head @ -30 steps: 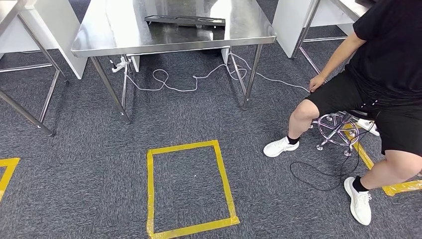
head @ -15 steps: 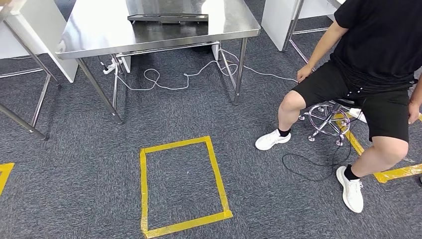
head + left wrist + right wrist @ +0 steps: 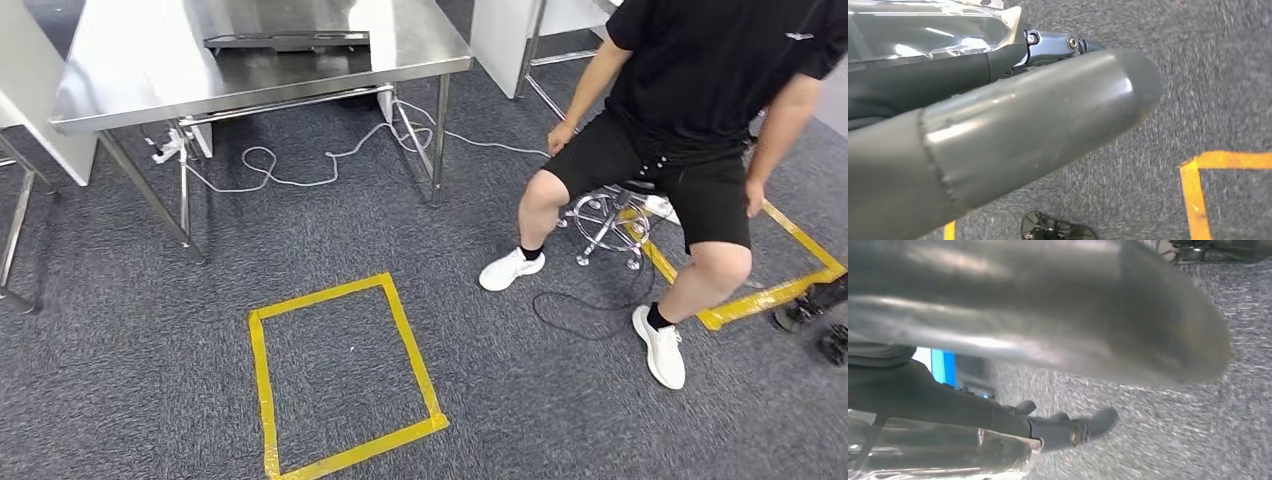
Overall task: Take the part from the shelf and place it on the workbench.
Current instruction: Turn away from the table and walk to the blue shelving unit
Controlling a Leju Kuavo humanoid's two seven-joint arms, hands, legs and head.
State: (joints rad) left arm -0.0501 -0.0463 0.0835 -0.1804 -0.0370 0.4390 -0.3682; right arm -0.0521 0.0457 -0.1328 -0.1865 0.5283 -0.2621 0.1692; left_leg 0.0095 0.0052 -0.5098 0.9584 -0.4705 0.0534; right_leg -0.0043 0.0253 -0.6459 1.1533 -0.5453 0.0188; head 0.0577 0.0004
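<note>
The shiny, clear crinkled film was wrapped on my left hand [image 3: 998, 125] itself, beside its dark fingers; the hand held no part. The thick grey thumb [image 3: 1048, 115] stuck straight out, apart from those fingers, over the carpet [image 3: 1228, 75]. My right hand [image 3: 1048, 315] was posed the same way: thumb stretched out and blurred, dark fingers [image 3: 948, 405] extended, film on the hand itself and no part there. Neither hand gripped the part or rested against it

From my head, the steel bench [image 3: 130, 70] stood ahead and to the left, with a flat dark tray [image 3: 285, 41] on its far side. A white cable [image 3: 300, 175] looped over the carpet under it. Between me and the bench lay a yellow tape rectangle [image 3: 262, 380] on the floor. To the right a person [image 3: 700, 90] in black sat on a chrome stool [image 3: 607, 215], white shoes planted on the carpet, near the bench's right legs. A thin black cable [image 3: 580, 325] curled by the feet, and more yellow tape [image 3: 770, 295] ran under the stool
</note>
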